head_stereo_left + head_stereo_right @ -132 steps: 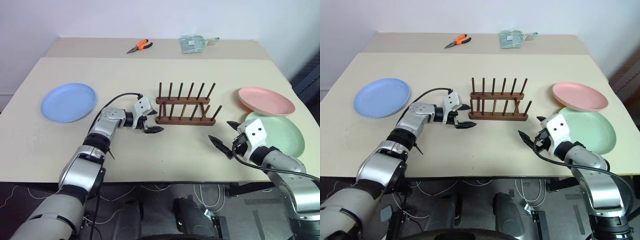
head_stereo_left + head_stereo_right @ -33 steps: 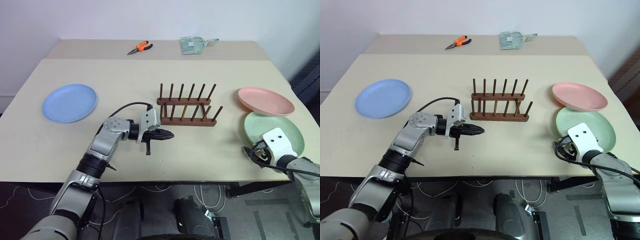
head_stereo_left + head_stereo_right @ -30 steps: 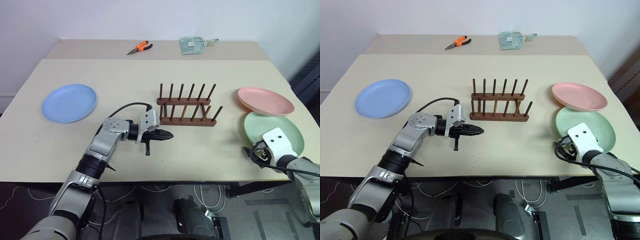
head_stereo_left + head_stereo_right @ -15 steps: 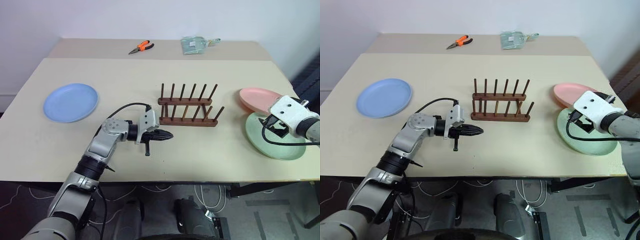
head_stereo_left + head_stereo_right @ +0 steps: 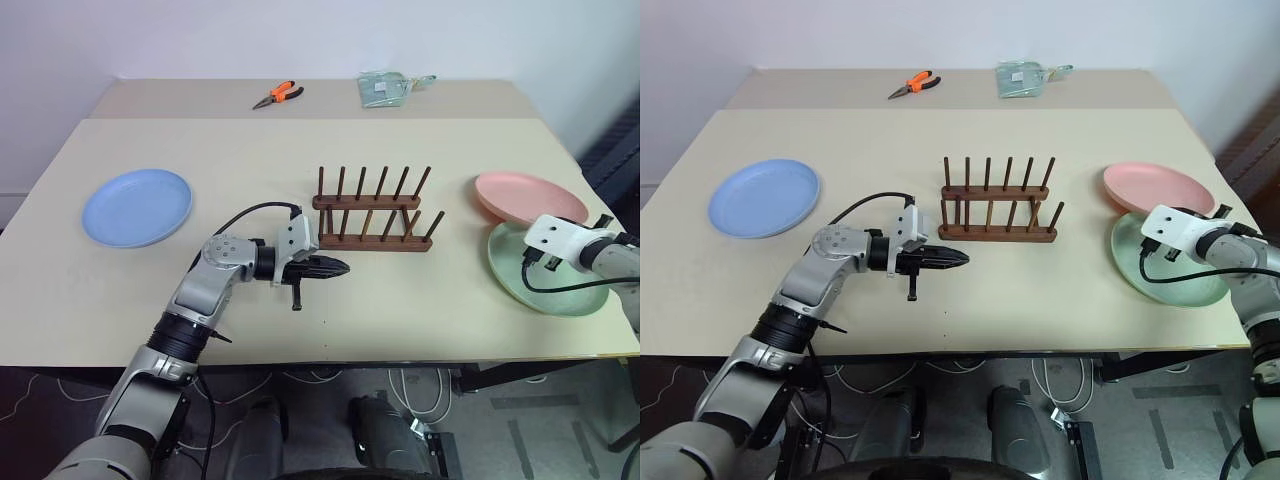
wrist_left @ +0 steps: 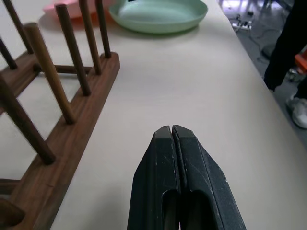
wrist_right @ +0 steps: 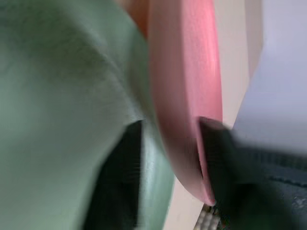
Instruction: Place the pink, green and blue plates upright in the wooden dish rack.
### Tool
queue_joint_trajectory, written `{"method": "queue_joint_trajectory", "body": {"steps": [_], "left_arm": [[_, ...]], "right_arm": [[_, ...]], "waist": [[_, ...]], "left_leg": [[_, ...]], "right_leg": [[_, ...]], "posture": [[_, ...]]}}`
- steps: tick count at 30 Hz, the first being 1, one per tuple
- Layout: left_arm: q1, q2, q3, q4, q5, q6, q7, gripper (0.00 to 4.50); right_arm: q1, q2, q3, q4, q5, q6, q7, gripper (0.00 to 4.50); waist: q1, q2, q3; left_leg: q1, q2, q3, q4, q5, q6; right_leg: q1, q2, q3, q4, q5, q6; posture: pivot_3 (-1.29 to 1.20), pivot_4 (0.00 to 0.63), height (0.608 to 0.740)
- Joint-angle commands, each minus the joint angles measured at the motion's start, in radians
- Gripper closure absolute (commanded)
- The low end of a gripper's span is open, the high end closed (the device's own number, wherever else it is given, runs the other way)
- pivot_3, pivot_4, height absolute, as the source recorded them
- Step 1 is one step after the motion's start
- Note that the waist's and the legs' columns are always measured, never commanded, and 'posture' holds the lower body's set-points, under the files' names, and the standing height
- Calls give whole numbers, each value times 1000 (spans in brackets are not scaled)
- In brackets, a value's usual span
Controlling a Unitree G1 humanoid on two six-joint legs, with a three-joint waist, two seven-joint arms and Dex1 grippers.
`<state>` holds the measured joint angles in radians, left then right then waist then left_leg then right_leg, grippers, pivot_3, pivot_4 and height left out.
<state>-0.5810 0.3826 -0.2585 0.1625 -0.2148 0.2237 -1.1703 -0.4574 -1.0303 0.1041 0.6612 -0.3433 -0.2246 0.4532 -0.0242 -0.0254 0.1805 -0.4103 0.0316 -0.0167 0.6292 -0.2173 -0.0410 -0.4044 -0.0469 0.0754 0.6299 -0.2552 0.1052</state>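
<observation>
Right gripper (image 7: 170, 158) is closing on the pink plate (image 5: 530, 197); left gripper (image 6: 171, 139) pressed together.

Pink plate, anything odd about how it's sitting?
Yes. The pink plate isn't flat on the table: its near edge overlaps the rim of the green plate, so it sits slightly tilted. Nothing spilled or broken.

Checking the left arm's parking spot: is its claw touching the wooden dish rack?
Apart. In the left wrist view the shut left claw points past the wooden dish rack, with bare table between them.
</observation>
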Motion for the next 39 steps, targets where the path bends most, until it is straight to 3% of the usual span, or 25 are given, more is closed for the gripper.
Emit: {"method": "queue_joint_trajectory", "body": {"steps": [1,5,8,11,15,19,28,39], "left_arm": [[5,6,23,-36,-7,-20,22,4500],[-10,1,41,-19,-10,-26,56,4500],[-13,10,63,-25,-25,-18,69,4500],[-9,26,82,-26,-36,-7,70,4500],[-5,54,97,-20,-47,15,53,4500],[-8,67,98,-9,-47,10,47,4500],[25,88,117,-80,-89,67,44,4500],[30,104,110,-109,-100,85,41,4500]], "right_arm": [[-12,-12,-8,-2,-38,-53,-69,4476],[34,-40,-47,-107,-51,-77,-113,4476],[86,-37,-149,-307,54,-42,-69,4476],[124,54,-267,-596,369,107,69,4476],[161,146,-377,-1007,992,525,193,4476],[136,186,-421,-1078,1207,694,162,4476],[132,273,-429,-1060,1341,833,137,4476],[122,323,-436,-910,1286,828,183,4476]], "waist": [[0,1,0],[2,1,0],[2,2,0],[-5,2,0],[-12,2,1],[-1,1,1],[9,1,1],[8,1,1]], "left_leg": [[0,0,0,0,0,0],[0,0,0,0,0,0],[0,0,0,0,0,0],[1,0,0,0,0,0],[1,1,-3,0,0,0],[1,0,-4,1,0,0],[-1,0,-3,0,0,0],[-1,1,-2,0,0,1]], "right_leg": [[0,0,0,0,0,0],[0,0,1,0,0,0],[0,0,1,0,0,0],[0,1,1,1,0,0],[2,1,-1,1,2,3],[4,0,-3,0,0,0],[1,0,-2,0,0,0],[1,0,-2,0,0,0]], "posture": [[0,150,732],[0,150,732],[0,150,732],[0,150,732],[0,150,732],[0,150,732],[0,150,732],[0,150,732]]}}
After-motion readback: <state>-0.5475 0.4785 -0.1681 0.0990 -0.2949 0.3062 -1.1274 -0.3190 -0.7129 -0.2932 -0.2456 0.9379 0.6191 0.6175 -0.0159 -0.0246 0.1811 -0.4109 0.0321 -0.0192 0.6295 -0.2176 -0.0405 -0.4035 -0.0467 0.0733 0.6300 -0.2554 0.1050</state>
